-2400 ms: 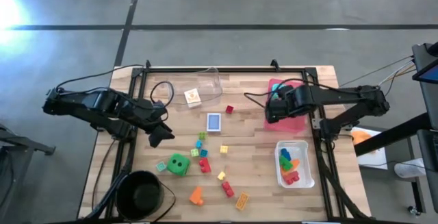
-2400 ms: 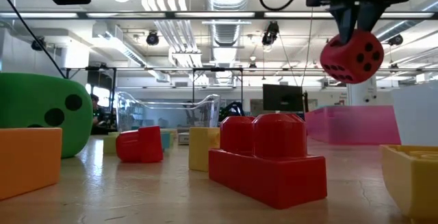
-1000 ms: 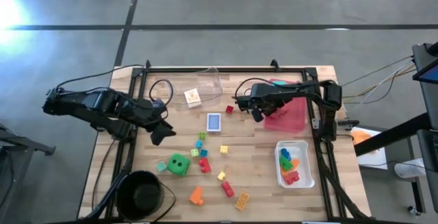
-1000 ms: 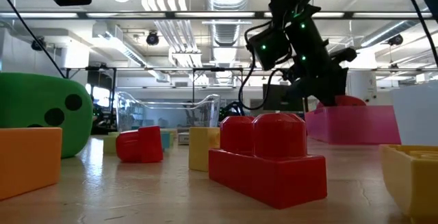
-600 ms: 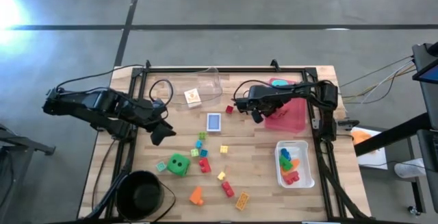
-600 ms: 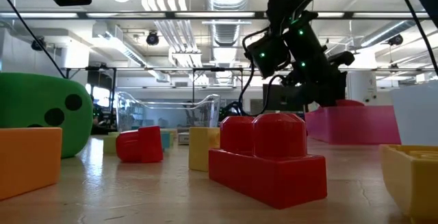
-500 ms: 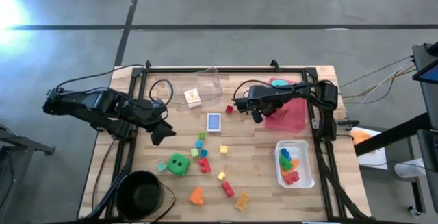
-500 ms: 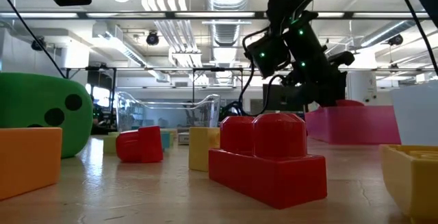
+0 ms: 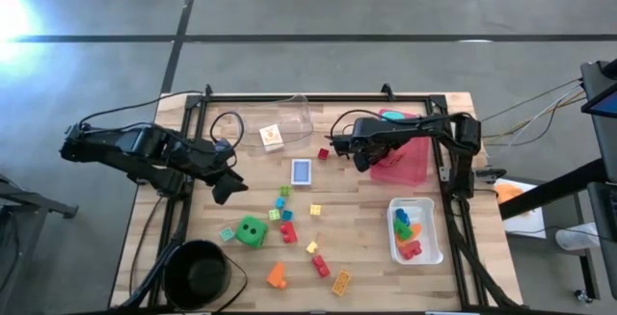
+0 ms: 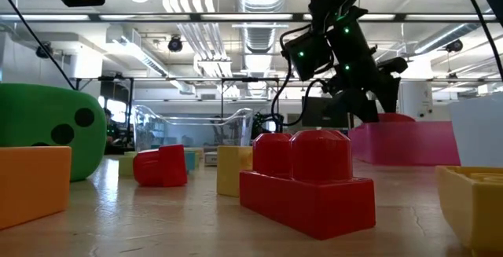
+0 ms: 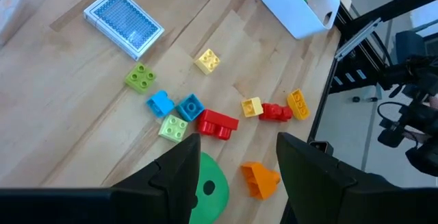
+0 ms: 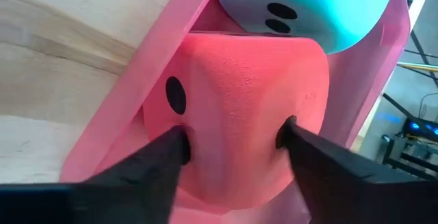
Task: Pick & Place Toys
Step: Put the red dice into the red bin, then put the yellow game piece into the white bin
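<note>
Overhead layout of a wooden table (image 9: 357,228) with 2 dark arms. The right gripper (image 9: 363,158) reaches from the right side to the left wall of the pink tray (image 9: 416,168) at the far right of the table. In the right wrist view its 2 fingers (image 12: 168,152) rest against opposite faces of the red die (image 12: 246,107), which sits inside the pink tray with the teal die (image 12: 311,8) just beyond it; whether the fingers pinch the die or merely touch it cannot be told. The left gripper (image 9: 224,188) hangs over the left half of the table, fingers (image 11: 181,169) spread with nothing between them. The blue card box (image 9: 302,172) lies flat near the table's centre. The green die (image 9: 253,230) stands nearer, left of centre, with small loose bricks (image 9: 285,214) scattered around and to its right. A white tray (image 9: 434,243) at the near right holds several coloured bricks. A black bowl (image 9: 198,274) sits at the near left corner, and a clear tray (image 9: 301,113) stands at the far edge
</note>
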You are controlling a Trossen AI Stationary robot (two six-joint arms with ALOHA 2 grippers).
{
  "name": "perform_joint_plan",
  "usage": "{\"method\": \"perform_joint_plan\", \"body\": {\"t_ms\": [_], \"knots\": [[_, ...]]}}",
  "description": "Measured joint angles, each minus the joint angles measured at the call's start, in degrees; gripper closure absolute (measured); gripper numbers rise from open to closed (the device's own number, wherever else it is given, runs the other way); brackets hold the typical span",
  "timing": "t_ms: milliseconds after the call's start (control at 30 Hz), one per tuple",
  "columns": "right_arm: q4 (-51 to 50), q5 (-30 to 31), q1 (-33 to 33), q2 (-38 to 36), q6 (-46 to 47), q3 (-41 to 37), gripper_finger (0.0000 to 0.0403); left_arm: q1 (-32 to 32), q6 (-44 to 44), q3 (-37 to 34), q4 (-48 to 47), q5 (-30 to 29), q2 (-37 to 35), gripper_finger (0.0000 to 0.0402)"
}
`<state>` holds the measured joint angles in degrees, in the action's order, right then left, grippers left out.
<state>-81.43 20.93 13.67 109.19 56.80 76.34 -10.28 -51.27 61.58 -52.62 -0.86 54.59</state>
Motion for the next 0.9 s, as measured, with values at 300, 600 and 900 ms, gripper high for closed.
{"method": "perform_joint_plan", "body": {"t_ms": [300,600,900], "knots": [[-0.39,-0.21,-0.01,-0.01,0.51,-0.02,0.0039,0.00,-0.11,0.01,0.00,0.00,0.00,0.0205],[-0.92,-0.13,-1.52,-2.11,2.01,1.37,0.0035,0.02,-0.11,0.00,-0.02,0.00,0.00,0.0205],[-3.22,-0.57,-3.96,-7.75,4.20,3.56,0.0034,0.02,-0.11,0.00,-0.15,0.02,0.00,0.0205]]}}
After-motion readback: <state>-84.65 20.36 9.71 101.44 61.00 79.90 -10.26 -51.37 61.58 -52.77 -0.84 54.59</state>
